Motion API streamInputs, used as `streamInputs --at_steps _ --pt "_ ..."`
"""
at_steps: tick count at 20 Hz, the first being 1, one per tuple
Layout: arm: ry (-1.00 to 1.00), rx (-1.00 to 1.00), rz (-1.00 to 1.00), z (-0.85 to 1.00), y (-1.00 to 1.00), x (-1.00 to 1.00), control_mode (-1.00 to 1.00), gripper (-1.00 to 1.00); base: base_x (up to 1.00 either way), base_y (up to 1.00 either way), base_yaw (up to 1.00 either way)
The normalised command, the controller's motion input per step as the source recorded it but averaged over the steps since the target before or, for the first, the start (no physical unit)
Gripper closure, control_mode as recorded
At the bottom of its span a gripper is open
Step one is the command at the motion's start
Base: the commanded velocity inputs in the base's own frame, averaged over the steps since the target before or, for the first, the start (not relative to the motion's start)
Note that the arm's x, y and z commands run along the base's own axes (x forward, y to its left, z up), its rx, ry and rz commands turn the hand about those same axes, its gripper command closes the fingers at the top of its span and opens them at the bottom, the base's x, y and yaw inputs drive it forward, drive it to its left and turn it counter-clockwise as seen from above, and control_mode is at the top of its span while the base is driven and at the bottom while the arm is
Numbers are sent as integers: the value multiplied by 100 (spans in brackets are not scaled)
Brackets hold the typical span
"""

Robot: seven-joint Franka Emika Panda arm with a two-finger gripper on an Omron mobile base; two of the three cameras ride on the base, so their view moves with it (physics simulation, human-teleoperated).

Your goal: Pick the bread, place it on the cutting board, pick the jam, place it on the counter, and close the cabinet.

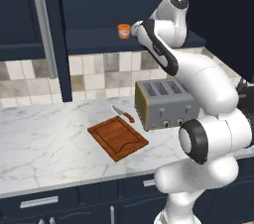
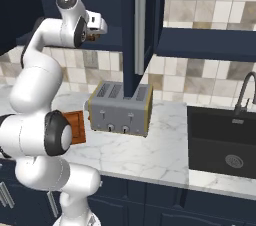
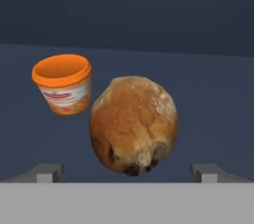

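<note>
In the hand view the bread, a round brown crusty roll, lies on the dark shelf of the open cabinet. My gripper is open, one fingertip on each side of the roll's near end and both apart from it. The jam, an orange pot, stands just left of and behind the roll; it also shows on the shelf in the left base view, beside my hand. The cutting board lies bare on the marble counter below.
A silver toaster stands right of the board, with a knife between them. The open cabinet door with its long handle hangs above the toaster. A dark sink and faucet are at the far right.
</note>
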Motion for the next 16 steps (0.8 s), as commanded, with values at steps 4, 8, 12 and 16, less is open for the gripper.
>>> streamInputs --at_steps 4,8,12,16 --pt "0 0 3 -9 0 21 -100 -100 0 0 0" --pt "0 0 2 -8 0 21 -100 -100 0 0 0" --pt "0 0 3 -2 0 17 -100 -100 0 0 0" --pt "0 0 2 -8 0 24 -100 -100 0 0 0"
